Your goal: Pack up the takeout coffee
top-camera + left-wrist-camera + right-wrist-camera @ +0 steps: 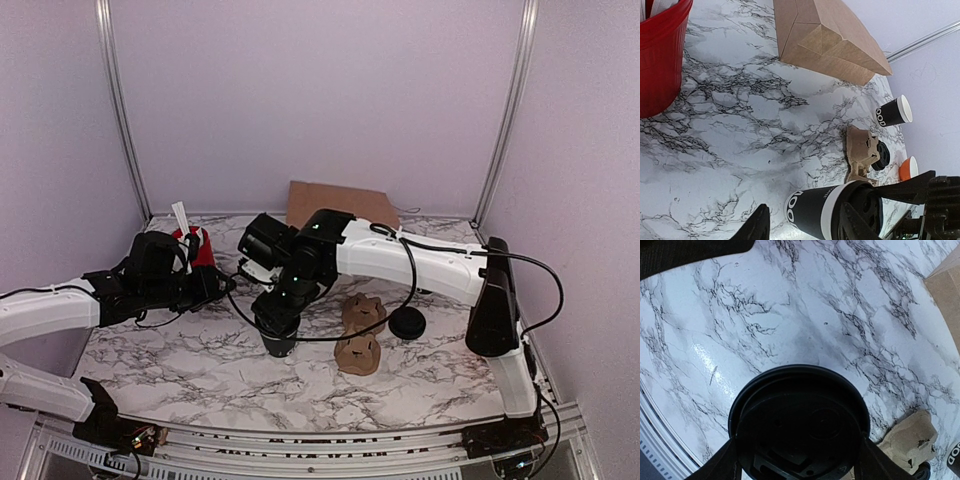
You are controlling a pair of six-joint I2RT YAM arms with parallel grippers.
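Takeout coffee: black lidded cup (pixel 279 346), low and centre in the top view, at the marble table (pixel 170 350). Whether it rests on the table or hangs just above it cannot be told. White print shows on its side in the left wrist view.
Right gripper: (pixel 279 325) points down at a slant over the cup, with one finger pressed against each side of the lid, clamped on it.
Left gripper: (pixel 222 285) sits left of centre, fingers spread with nothing between them, apart from the cup.
Cup carrier: brown cardboard (pixel 360 335), just right of the coffee.
Loose lid: black (pixel 407 325), right of the carrier.
Paper bag: brown (pixel 340 205), at the table's far edge.
Red cup: (pixel 197 247) behind the left gripper, with white pieces standing in it.
Second cup: black with a white rim (pixel 893 111), at the right of the left wrist view, beyond the carrier.
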